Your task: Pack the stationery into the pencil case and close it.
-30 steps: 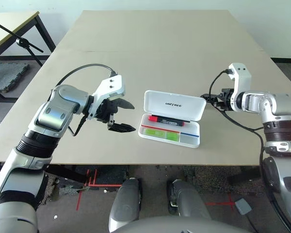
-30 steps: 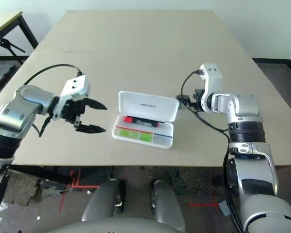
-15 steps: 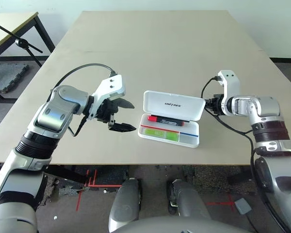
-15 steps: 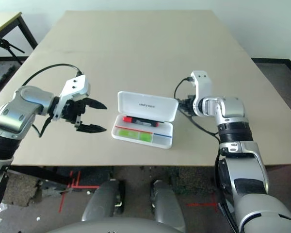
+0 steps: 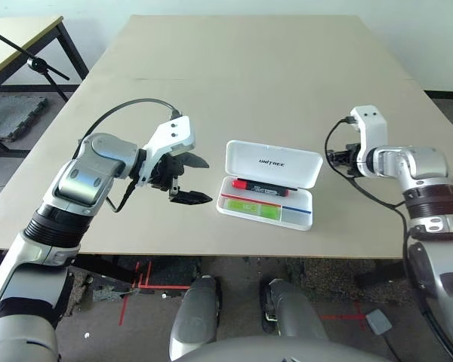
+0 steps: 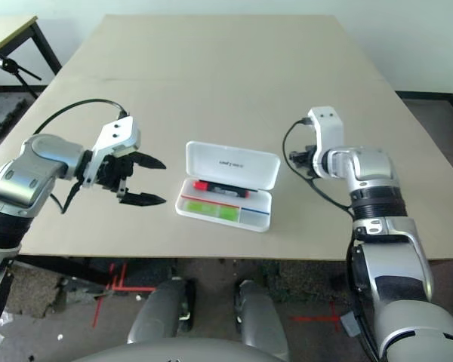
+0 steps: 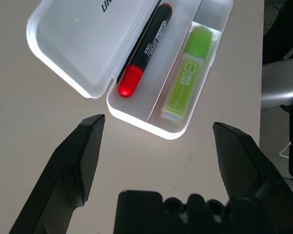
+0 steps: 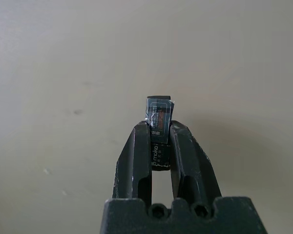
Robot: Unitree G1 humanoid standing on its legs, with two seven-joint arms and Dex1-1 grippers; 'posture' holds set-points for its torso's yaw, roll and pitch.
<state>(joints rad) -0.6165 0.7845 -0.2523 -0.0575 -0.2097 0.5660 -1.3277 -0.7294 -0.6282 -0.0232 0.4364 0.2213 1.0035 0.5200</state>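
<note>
Fingers of the left gripper [image 5: 190,179] stand wide apart above the table [image 5: 249,83], just left of the pencil case [image 5: 268,186] and touching nothing. At centre, the white pencil case lies open, its lettered lid tilted back. Inside it, the black marker with a red cap [image 5: 261,185] lies along the rear compartment, and the lime-green highlighter [image 5: 245,206] lies in the front compartment beside it. To the right of the case and apart from it, the right gripper [image 8: 158,141] has its fingers pressed together on a small black block [image 8: 158,129], held above bare tabletop.
</note>
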